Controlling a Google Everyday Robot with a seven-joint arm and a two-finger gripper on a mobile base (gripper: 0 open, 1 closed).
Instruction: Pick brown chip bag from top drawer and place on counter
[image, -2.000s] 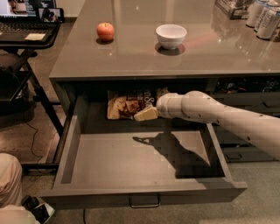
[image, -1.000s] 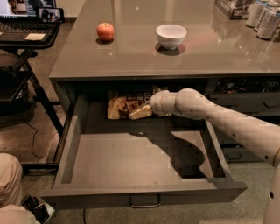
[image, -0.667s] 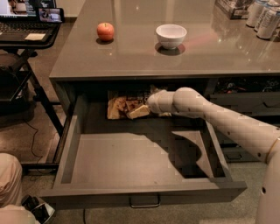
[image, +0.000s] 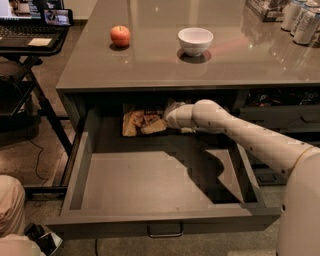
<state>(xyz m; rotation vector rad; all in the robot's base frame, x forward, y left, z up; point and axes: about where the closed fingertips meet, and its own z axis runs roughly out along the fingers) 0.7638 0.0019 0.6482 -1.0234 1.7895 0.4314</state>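
Note:
The top drawer (image: 75, 175) is pulled wide open under the counter (image: 150, 65). The brown chip bag (image: 140, 122) lies flat at the drawer's back, left of the middle, half in shadow under the counter edge. My arm reaches in from the right, and the gripper (image: 169, 119) sits at the bag's right end, low over the drawer floor. Its tan tips show, one of them over the bag.
On the counter stand a red apple (image: 120, 36), a white bowl (image: 195, 40) and several cans (image: 300, 17) at the far right. A laptop stand (image: 30, 40) is to the left. A person's knee (image: 10, 215) is at the bottom left.
The arm has pushed further left and deeper into the drawer, bringing the gripper up to the bag's right end. The bag has not visibly moved.

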